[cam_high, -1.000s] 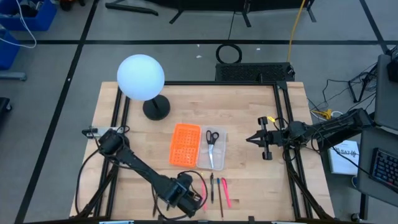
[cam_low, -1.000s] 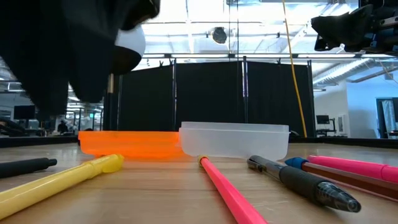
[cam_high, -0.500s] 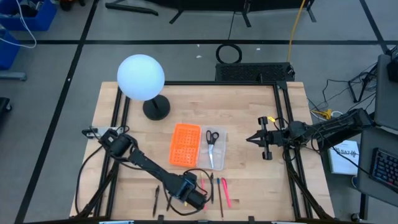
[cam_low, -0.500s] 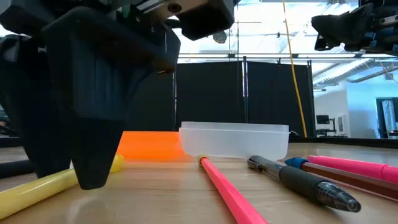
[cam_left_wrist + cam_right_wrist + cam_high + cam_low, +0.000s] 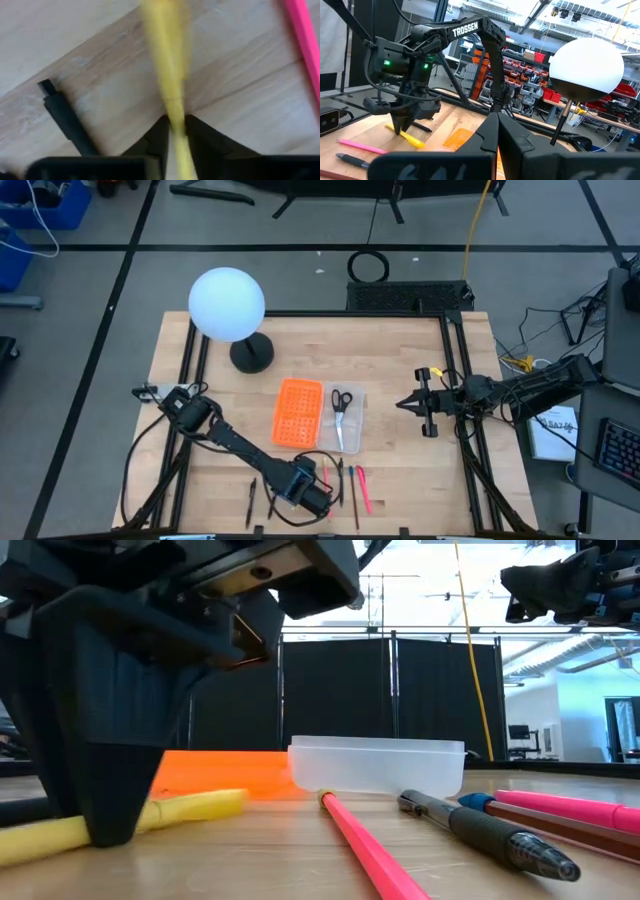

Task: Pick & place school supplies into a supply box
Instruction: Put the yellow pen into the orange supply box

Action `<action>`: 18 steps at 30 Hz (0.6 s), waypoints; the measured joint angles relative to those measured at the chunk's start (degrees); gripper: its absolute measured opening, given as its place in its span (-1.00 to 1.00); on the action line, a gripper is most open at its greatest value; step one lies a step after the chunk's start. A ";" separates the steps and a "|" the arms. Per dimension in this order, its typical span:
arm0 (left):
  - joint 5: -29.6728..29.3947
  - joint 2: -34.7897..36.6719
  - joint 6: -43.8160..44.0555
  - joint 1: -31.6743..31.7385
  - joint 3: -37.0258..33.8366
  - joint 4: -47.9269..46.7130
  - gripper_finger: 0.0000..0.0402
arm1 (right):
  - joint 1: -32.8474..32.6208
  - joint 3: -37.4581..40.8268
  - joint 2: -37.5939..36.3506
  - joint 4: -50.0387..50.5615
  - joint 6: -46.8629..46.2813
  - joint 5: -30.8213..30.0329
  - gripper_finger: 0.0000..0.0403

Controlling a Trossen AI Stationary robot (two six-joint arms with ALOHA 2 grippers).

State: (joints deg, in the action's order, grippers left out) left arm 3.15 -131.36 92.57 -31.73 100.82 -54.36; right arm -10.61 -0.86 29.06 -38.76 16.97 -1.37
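The left gripper (image 5: 312, 498) sits at the table's six o'clock edge, arm folded low, fingers (image 5: 200, 135) pointing down and clamped on the yellow pen (image 5: 167, 75), which lies on the wood. At its three o'clock lie a black pen (image 5: 490, 835) and pink pens (image 5: 362, 490). Toward twelve o'clock stands the supply box (image 5: 318, 418), scissors (image 5: 340, 406) in its clear half. The right gripper (image 5: 404, 405), fingers together, hovers at three o'clock, pointing inward.
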 joint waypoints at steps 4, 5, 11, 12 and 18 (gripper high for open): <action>-0.17 -0.01 0.60 0.17 -0.02 0.64 -0.90 | 0.00 0.00 0.00 0.02 0.00 0.00 -1.00; -0.23 -0.01 0.57 0.20 -0.02 0.94 -0.90 | 0.00 0.00 0.00 0.02 0.00 0.00 -1.00; -1.35 0.81 -1.16 0.08 -0.09 2.65 -0.83 | 0.00 0.00 0.00 0.49 -0.02 0.00 -1.00; -2.35 1.25 -1.40 -0.12 -0.13 2.77 -0.83 | 0.00 0.00 0.00 0.53 -0.02 0.00 -1.00; -12.32 5.67 -0.95 -1.09 -0.44 3.55 -0.90 | 0.00 0.00 -0.02 0.87 -0.02 0.00 -1.00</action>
State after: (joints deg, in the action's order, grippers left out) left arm -9.16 -125.69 91.61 -32.82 100.38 -50.81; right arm -10.61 -0.86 29.04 -37.89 16.95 -1.37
